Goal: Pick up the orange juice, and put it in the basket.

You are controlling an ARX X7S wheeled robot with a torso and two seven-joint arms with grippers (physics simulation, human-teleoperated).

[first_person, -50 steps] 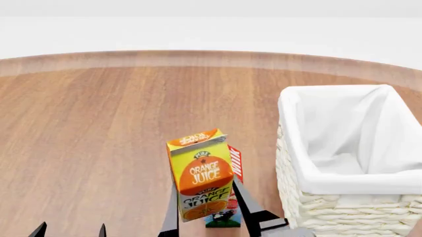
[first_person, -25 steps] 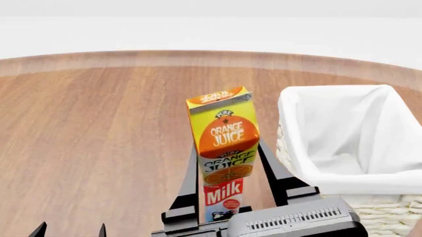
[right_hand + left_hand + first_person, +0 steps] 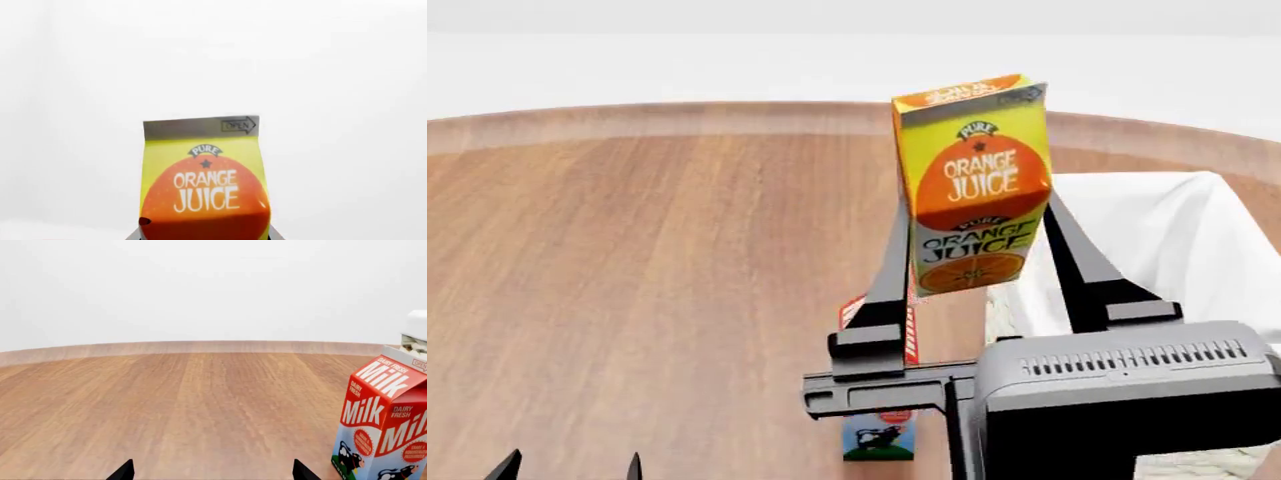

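Your right pincer (image 3: 974,215) is pinching the orange juice (image 3: 972,185) on its two side walls, in the lower half of the carton, and the carton is in the air, well above the wooden worktop (image 3: 654,260). In the head view it stands almost upright, only a little tilted, and it appears near the left rim of the basket (image 3: 1201,210), between that rim and the milk carton (image 3: 881,400), which stands on the worktop below. I cannot say from these pictures if the carton is already over the opening or only in front of it. I judge that the carton is stiff enough for a firm hold, but its walls are smooth and flat, so it may slip or turn between the fingers if you swing the arm fast. It is also tall, with much of its body above the grip, so it can tip. For that reason the low side grip is acceptable, but move slowly and keep the carton vertical. The cloth liner looks soft, so I expect the landing inside will be gentle. Your left pincer (image 3: 209,471) is spread and holds nothing; only its two dark fingertips (image 3: 123,471) show, low over the worktop, with the milk carton near it.
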